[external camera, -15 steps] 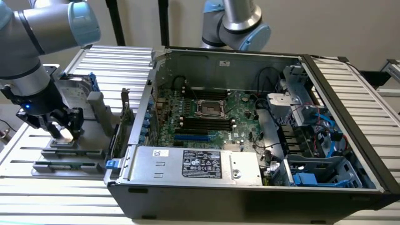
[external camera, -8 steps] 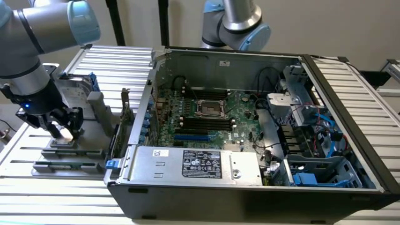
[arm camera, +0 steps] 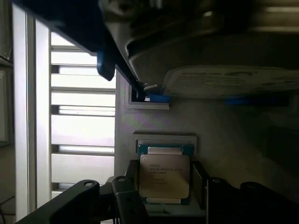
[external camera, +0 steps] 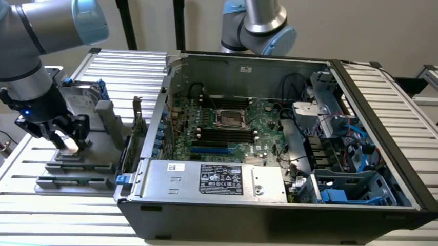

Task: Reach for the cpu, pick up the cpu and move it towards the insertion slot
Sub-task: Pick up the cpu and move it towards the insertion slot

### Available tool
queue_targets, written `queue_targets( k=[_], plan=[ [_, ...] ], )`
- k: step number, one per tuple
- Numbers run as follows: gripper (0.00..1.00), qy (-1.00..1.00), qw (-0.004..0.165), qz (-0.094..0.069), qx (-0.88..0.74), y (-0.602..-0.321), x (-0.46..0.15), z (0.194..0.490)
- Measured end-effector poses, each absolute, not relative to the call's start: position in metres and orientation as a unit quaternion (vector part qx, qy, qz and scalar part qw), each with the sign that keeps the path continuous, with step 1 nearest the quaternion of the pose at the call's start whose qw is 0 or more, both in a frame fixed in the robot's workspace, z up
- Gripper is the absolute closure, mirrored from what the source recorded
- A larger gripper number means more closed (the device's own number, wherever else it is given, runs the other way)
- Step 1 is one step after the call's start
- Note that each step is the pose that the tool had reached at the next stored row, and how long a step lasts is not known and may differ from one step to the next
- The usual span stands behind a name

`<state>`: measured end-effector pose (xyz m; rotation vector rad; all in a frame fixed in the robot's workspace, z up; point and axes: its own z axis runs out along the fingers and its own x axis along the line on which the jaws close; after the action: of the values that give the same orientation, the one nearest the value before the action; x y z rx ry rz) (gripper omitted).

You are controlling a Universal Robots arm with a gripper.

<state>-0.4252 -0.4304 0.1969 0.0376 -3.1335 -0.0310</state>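
Note:
The cpu (arm camera: 164, 176), a flat square chip with a shiny silver top and printed text, lies in a recess of a grey holder (arm camera: 219, 135). My gripper (arm camera: 165, 189) is down over it, with a dark finger pressed against each of two opposite edges of the chip. In the exterior view the gripper (external camera: 67, 139) stands low over the grey holder at the exterior view's left, outside the computer case, with the pale cpu (external camera: 68, 141) between its fingers. The insertion slot (external camera: 231, 117), a silver-framed square socket, sits on the motherboard inside the open case, well off toward the exterior view's right.
A silver hard drive with blue rails (external camera: 77, 97) stands just behind the gripper, and grey upright fixtures (external camera: 108, 119) stand beside it. The case wall (external camera: 154, 128) rises between holder and motherboard. Black memory slots (external camera: 226, 134), a power supply (external camera: 219, 179) and cables surround the socket.

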Motion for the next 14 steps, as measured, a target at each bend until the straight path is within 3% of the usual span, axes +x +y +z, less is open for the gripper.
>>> queue_targets(
  k=[14],
  plan=[
    [0.45, -1.000, 0.004, -0.010, 0.012, -0.431, -0.423, 0.248]
  ],
)
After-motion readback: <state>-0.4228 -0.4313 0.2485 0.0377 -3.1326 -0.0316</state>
